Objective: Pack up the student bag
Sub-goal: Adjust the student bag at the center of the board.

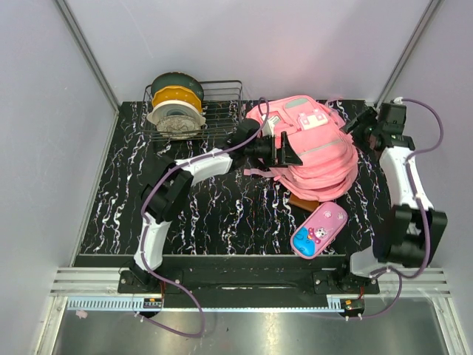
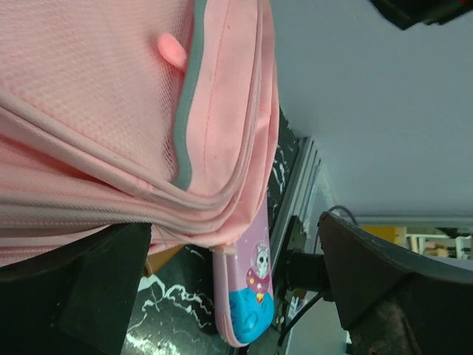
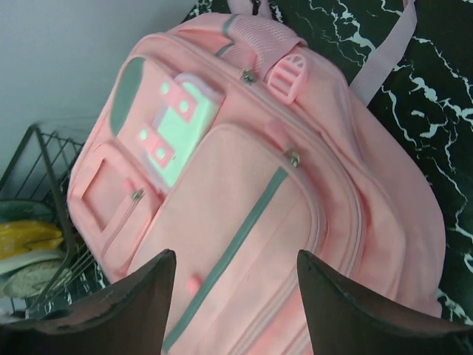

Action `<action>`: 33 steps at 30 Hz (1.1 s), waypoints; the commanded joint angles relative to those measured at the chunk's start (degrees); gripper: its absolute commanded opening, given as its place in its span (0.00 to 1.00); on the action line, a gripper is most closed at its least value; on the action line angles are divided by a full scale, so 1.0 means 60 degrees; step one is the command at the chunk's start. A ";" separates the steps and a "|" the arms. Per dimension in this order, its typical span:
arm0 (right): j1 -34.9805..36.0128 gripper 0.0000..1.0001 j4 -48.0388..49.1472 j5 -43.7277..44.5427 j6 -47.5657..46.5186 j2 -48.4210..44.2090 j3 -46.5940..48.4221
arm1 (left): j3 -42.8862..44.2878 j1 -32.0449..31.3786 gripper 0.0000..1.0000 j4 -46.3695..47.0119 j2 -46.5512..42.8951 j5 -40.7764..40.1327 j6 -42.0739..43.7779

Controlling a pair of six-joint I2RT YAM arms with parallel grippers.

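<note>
I see left pincer (image 1: 288, 151) apart by left side of student bag (image 1: 318, 148) | right pincer (image 1: 356, 122) apart, off its far-right corner | pencil case (image 1: 319, 230) lies nearer me on surface (image 1: 222, 214)

The student bag (image 3: 295, 214) ahead of the right end effector (image 3: 235, 260) is matt pink woven cloth with a coarser mesh panel (image 2: 89, 89), grey fabric trim and small shiny metal zip pulls (image 3: 293, 157). Just past the left end effector (image 2: 235, 225), the pencil case (image 2: 247, 296) looks smooth and faintly glossy, lying on a smooth black marble-patterned worktop (image 2: 166, 325).
</note>
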 commanded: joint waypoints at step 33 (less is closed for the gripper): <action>0.6847 0.58 0.3294 0.3046 0.6721 -0.2651 -0.5727 | 0.0533 0.1340 0.99 -0.1404 -0.0408 -0.1435 0.2204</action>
